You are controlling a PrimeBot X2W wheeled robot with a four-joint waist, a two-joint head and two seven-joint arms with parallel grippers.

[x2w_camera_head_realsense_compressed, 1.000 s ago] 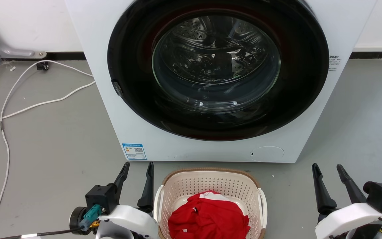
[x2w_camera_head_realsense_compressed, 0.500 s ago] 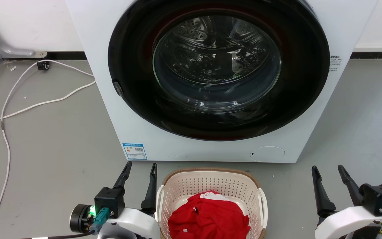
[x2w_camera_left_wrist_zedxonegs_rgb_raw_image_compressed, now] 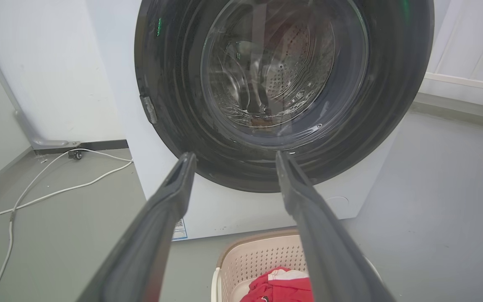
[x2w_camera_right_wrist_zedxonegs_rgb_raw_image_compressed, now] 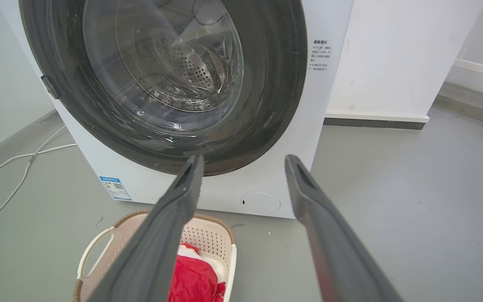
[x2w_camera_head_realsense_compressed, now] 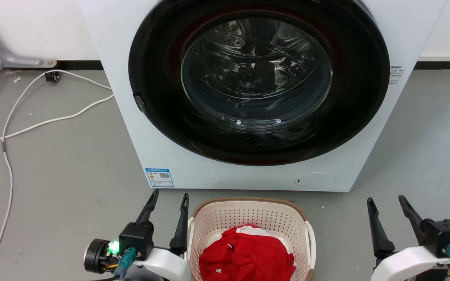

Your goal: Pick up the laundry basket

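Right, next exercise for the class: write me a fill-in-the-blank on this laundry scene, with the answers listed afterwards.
1. The laundry basket holds a bundle of ____ cloth.
2. Behind the basket stands a white ____ with a round glass door.
3. The left gripper and the right gripper both have their jaws ____.
4. The gripper closer to the basket is the ____ one.

Answers: red; washing machine; open; left.

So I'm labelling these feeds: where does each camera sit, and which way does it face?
Head: up high, facing forward and down at the washing machine and laundry basket; left claw and right claw at the bottom corners.
Left wrist: on that arm, looking along its claw toward the machine's door.
Right wrist: likewise, from the basket's right.
Shared by all: machine and basket.
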